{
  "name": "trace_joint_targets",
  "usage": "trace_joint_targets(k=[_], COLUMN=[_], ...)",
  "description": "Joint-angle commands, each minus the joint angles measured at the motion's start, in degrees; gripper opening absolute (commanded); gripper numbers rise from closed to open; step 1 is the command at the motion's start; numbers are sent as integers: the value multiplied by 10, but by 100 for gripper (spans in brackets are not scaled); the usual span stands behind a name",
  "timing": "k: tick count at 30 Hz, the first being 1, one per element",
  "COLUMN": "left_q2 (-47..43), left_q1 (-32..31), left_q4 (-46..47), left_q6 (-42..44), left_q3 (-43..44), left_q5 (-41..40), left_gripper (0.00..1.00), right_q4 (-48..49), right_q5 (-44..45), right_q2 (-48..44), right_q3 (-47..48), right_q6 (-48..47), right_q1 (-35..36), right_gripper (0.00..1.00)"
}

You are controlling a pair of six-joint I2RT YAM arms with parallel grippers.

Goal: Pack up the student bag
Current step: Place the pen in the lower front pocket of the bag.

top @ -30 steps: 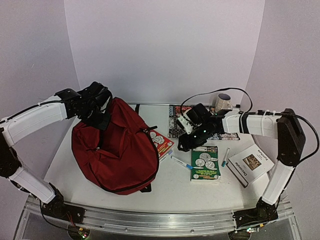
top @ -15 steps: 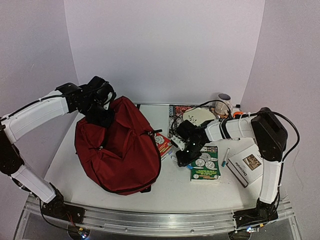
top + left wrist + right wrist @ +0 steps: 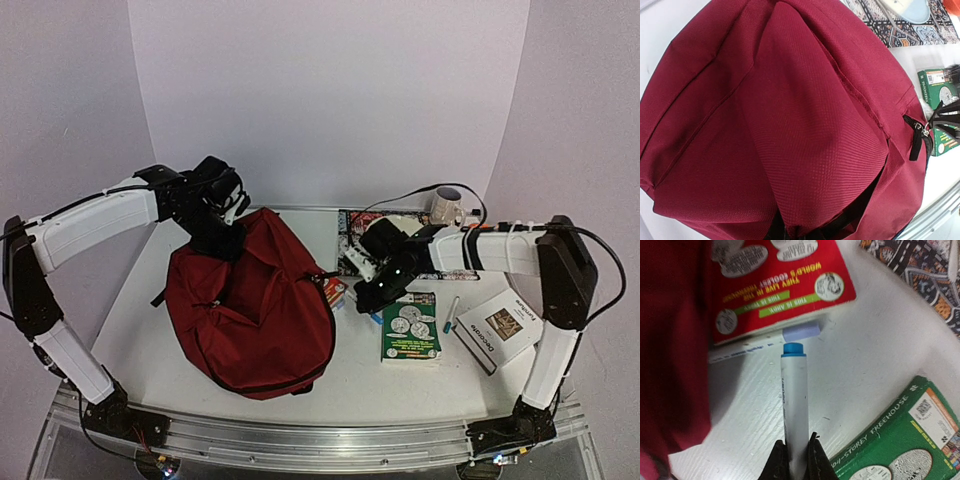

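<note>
The student bag point(image 3: 255, 305), a large dark red backpack, lies left of centre on the table and fills the left wrist view point(image 3: 790, 110). My left gripper point(image 3: 226, 238) is at the bag's far top end, shut on a fold of its red fabric. My right gripper point(image 3: 374, 296) is low over the table just right of the bag. It is shut on a white marker with a blue cap point(image 3: 794, 395), which points toward a red book point(image 3: 780, 285). The bag partly covers the red book point(image 3: 334, 290).
A green book point(image 3: 410, 326) lies right of my right gripper and shows in its wrist view point(image 3: 905, 440). A second pen point(image 3: 450, 314) and a white book point(image 3: 500, 330) lie further right. A patterned placemat point(image 3: 352, 240) and a mug point(image 3: 447, 205) are at the back.
My left arm has dragged the bag to the right, over more of the red book. My right gripper swung to the marker beside the green book and now grips it.
</note>
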Motion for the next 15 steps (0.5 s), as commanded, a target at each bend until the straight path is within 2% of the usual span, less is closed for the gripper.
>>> trace_joint_targets(k=[1,8,15], left_q2=[6,20,43], left_q1=[1,1,1], left_q4=[35,72,119], left_q6=[-32,-58,-90], left_q3=[33,9,-9], left_q5=[34,67,141], left_gripper=[0,0,0], right_q4=[-13,65,181], right_q5=[-27,-100,-142], right_q2=[-81,-129,-106], right_q3=[-2,-6,-3], right_q6=[46,134,239], right_q1=[2,37,80], right_gripper=[0,0,0])
